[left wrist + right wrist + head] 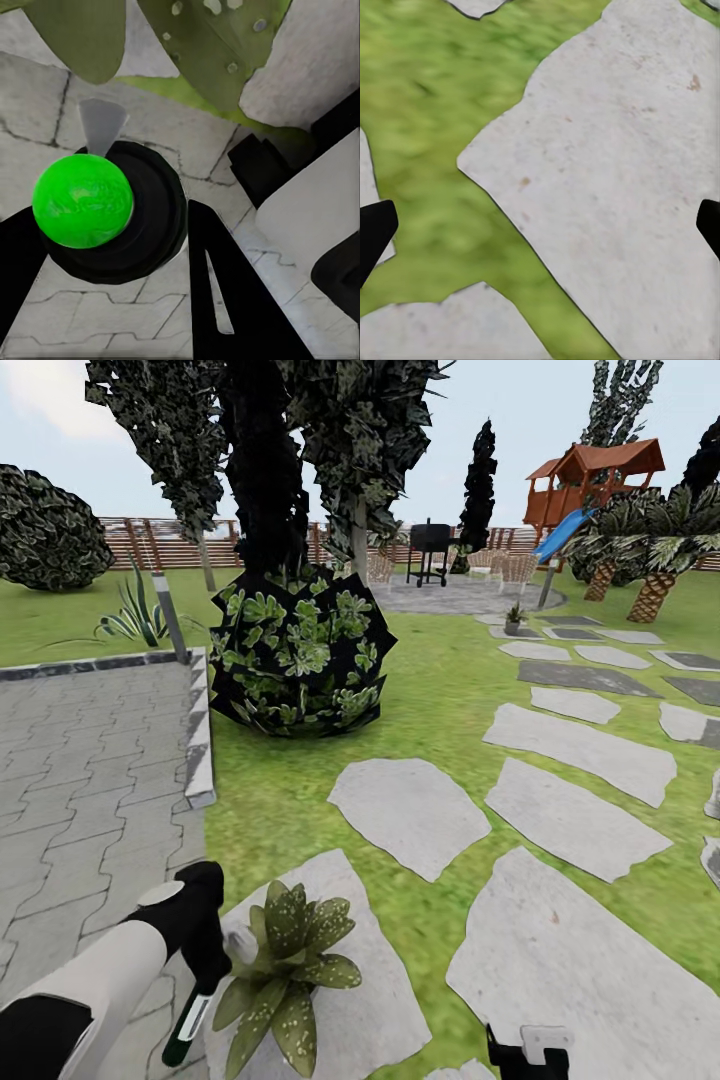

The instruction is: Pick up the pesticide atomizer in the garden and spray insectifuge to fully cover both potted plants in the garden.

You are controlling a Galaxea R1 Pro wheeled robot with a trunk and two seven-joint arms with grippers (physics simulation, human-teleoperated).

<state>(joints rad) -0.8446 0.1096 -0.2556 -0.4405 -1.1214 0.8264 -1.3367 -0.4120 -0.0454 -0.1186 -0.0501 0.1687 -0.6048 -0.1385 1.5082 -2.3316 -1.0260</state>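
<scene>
The left gripper (200, 980) pinched the pesticide atomizer (187, 1025) beside a speckled potted plant (285, 970). The right gripper's (540, 229) fingers (373, 232) were spread over a stepping stone (607, 172).

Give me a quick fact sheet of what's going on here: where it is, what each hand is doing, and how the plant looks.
Place: lawn with grey stepping stones
Left gripper: shut on the pesticide atomizer, beside the plant
Right gripper: open, holding nothing, above a stone and grass
Potted plant: on a stepping stone, leaves dotted with whitish insectifuge specks
Background: big dark-leaved bush, fence, play tower
</scene>
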